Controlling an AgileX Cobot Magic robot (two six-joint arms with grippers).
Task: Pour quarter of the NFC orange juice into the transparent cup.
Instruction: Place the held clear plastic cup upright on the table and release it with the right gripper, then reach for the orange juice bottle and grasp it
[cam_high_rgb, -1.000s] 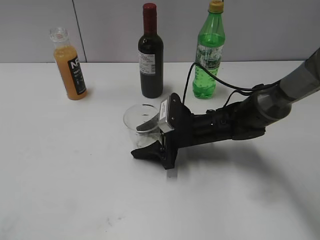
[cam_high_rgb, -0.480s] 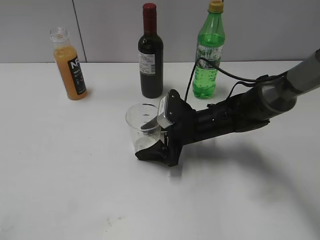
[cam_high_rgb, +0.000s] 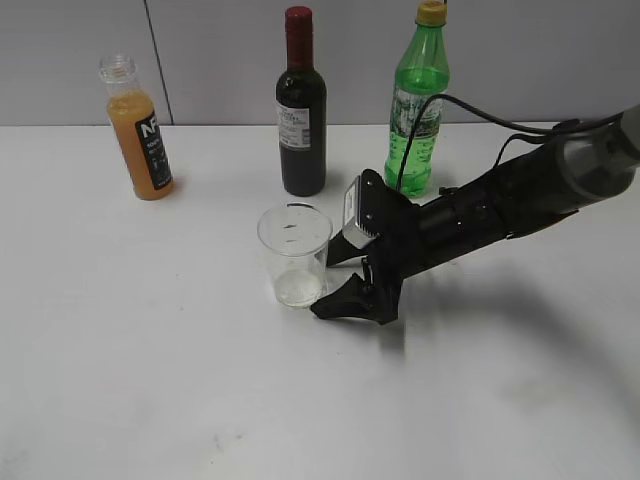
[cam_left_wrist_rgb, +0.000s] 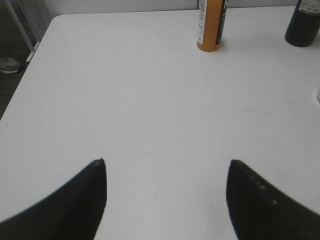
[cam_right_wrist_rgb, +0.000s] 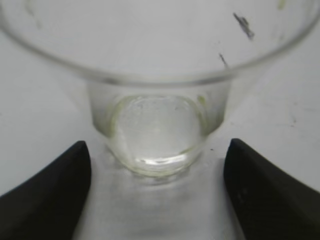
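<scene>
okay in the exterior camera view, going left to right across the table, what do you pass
NFC orange juice → transparent cup → wine bottle → right gripper → green soda bottle.

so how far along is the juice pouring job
Done: the clear tapered cup stands upright and empty on the white table, released. In hand: nothing; the right gripper sits open beside it, the left gripper open over bare table. Left: lifting the uncapped orange juice bottle and pouring a quarter.
</scene>
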